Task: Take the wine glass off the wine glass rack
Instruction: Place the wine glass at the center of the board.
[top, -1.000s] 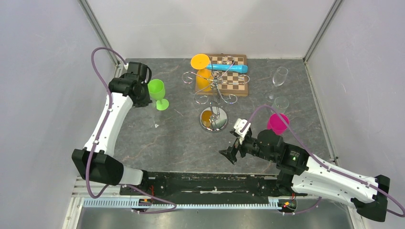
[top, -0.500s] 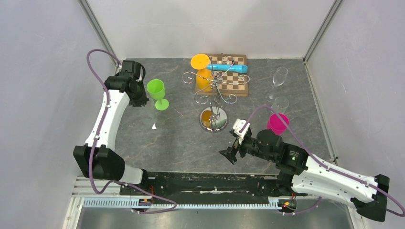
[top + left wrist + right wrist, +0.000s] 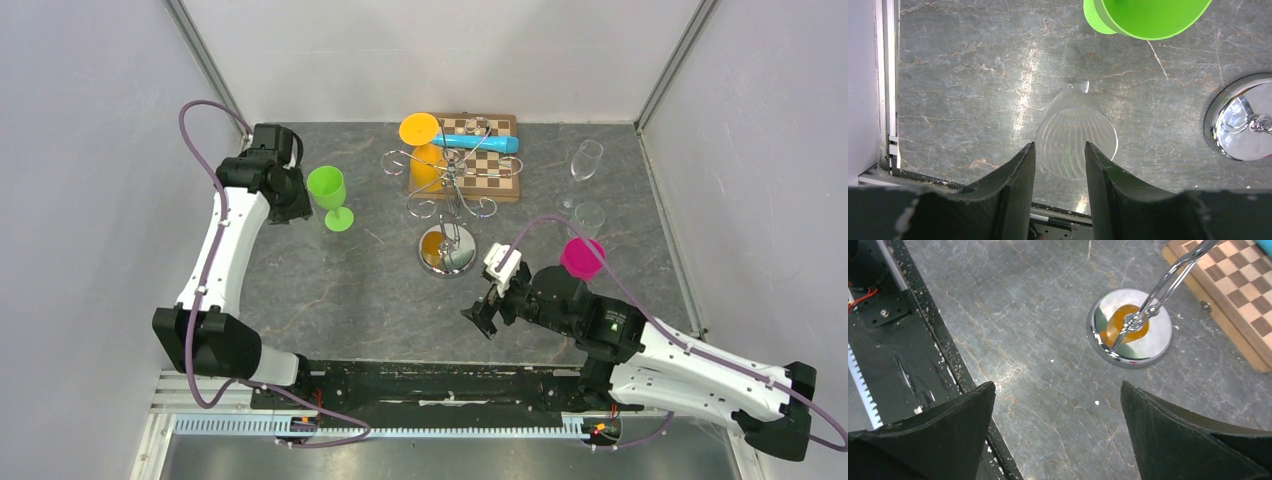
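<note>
Currently: clear glass off rack, both grippers apart

1. Left gripper (image 3: 1058,150). In the left wrist view, the two dark fingers (image 3: 1013,190) rise from the bottom edge with a gap between them. They clamp nothing. The clear glass (image 3: 1075,132) stands upright on the table (image 3: 350,290) beneath them, at the centre of the frame. Its ribbed rim is partly covered by the right-hand finger. In the top view this arm reaches to the upper left of the table.

2. Clear glass. It is off the rack (image 3: 450,190) and well to its left. The green glass (image 3: 1148,17) stands just beside it, at the top edge of the left wrist view. In the top view the clear glass is too faint to locate exactly.

3. Rack. It stands at the centre of the top view, with its curled wire arms above the round mirror base (image 3: 1130,327). An orange glass (image 3: 422,150) sits foot-up at its upper-left arms and reflects orange in the base.

4. Right gripper (image 3: 1058,387). The jaws are spread wide and hold nothing. It hangs over bare table near the base, which lies at the upper right of the right wrist view.

5. Surroundings. A chessboard (image 3: 495,170) lies behind the rack with a blue tube (image 3: 478,142) on it. A pink glass (image 3: 581,257) stands beside the right arm, and a flute (image 3: 586,158) stands at the upper right.
</note>
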`<state>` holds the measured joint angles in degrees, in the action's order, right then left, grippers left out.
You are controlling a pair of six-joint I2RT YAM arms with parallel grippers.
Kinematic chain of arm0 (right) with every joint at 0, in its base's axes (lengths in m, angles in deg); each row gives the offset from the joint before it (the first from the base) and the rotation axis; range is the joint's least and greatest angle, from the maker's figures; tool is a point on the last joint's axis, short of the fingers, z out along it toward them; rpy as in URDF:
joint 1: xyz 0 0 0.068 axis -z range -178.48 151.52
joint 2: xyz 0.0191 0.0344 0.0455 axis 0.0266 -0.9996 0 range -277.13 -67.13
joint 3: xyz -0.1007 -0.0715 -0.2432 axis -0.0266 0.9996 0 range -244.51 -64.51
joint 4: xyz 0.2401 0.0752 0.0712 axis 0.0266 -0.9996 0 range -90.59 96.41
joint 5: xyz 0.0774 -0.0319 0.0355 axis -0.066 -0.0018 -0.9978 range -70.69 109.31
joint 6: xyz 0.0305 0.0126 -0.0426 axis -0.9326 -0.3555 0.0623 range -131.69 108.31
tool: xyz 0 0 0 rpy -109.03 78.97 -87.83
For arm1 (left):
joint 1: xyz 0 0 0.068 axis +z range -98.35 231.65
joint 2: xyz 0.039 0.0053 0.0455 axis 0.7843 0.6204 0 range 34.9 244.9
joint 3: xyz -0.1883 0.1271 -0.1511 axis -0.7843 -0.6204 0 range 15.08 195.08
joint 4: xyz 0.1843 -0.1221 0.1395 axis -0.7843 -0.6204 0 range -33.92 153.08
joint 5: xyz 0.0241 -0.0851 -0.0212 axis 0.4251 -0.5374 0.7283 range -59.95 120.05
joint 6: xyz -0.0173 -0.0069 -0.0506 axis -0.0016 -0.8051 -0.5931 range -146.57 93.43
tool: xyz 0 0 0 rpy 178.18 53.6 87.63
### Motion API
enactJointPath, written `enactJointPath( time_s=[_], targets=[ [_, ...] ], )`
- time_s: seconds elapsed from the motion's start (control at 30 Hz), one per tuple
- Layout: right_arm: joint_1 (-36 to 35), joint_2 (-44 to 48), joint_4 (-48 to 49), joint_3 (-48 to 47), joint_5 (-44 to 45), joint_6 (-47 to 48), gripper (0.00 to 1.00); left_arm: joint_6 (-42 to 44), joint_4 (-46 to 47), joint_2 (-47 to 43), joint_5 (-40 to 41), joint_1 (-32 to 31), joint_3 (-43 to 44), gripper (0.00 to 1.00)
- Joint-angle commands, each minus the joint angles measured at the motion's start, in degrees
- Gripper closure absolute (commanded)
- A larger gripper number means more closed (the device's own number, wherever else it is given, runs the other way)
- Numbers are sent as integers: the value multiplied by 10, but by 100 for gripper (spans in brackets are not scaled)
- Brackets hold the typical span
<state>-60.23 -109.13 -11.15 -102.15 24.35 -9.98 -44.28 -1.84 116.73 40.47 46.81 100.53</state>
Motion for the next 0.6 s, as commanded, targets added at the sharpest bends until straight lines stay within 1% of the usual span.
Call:
enactJointPath(
  time_s=[0.0, 0.1, 0.2, 0.27, 0.33, 0.57],
  targets=[
    [0, -12, -10, -50, 51, -4, 2, 12, -18, -27, 13, 4, 34, 51],
    [0, -21, -18, -62, 66, -13, 2, 13, -33, -34, 21, 4, 49, 50],
    [0, -24, -21, -74, 81, -30, 2, 11, -35, -50, 5, 4, 63, 49],
    [-1, -24, -28, -81, 123, -60, 2, 5, -35, -59, -20, 4, 73, 48],
    [0, -24, -38, -91, 148, -73, 2, -2, -32, -65, -56, 2, 83, 47],
    [0, -6, -46, -93, 144, -75, 2, -39, 21, -78, -206, 3, 110, 45]
  ],
)
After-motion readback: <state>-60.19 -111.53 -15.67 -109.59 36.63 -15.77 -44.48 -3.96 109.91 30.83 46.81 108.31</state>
